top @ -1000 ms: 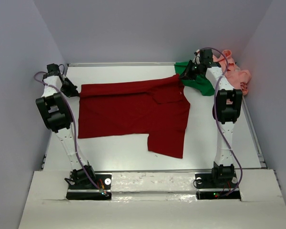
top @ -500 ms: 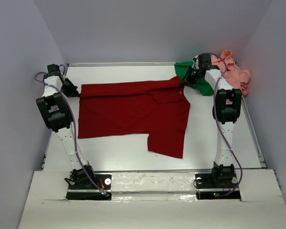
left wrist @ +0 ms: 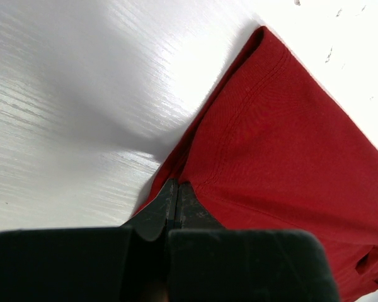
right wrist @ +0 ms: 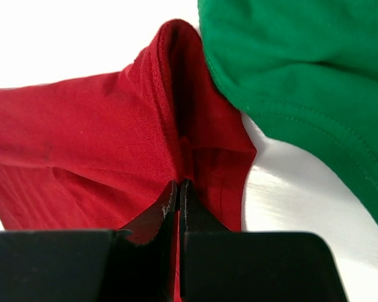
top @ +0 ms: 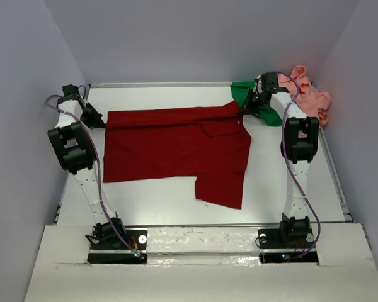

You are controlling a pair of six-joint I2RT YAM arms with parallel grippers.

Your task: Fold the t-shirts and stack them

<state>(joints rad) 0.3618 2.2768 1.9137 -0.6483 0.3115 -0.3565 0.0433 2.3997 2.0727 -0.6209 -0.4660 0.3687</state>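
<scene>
Top external view: we see the dark red t-shirt (top: 176, 148) spread flat across the middle of the white table (top: 164, 204), with one sleeve reaching toward lower centre. The left gripper (top: 94, 118) is clamped on its upper-left corner and the right gripper (top: 244, 106) on its upper-right corner, jaws pressed together on the cloth. At upper right the bright green t-shirt (top: 272, 116) lies just beside that corner. The salmon pink t-shirt (top: 314, 99) sits beyond it, bunched, it seems.

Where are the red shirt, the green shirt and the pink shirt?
red shirt (top: 176, 145), top view, middle of its spread-out body
green shirt (right wrist: 302, 63), right wrist view, smooth stretch of cloth
pink shirt (top: 314, 100), top view, middle of the crumpled heap
</scene>
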